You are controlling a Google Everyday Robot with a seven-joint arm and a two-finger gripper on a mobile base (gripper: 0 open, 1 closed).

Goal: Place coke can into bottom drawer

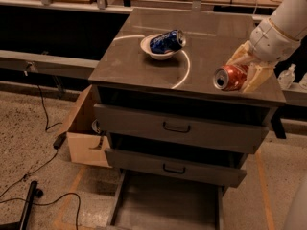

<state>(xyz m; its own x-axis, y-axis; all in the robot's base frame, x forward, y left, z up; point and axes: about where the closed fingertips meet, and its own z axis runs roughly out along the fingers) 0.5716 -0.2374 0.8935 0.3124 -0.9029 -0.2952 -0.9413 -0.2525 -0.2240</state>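
Jaws of your cream two-finger gripper (245,74) pinch the small red aluminium coke can (229,78) on its side, over the right front corner of the dark grey-brown cabinet (139,71), probably so you can lower it into the open grey bottom drawer (165,205) beneath

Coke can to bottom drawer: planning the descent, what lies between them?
Camera view: the gripper holds the coke can above the front right of the cabinet top; the two upper drawers lie between it and the bottom drawer.

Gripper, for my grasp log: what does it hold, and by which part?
The gripper holds the coke can sideways, jaws across its body, over the cabinet's right edge.
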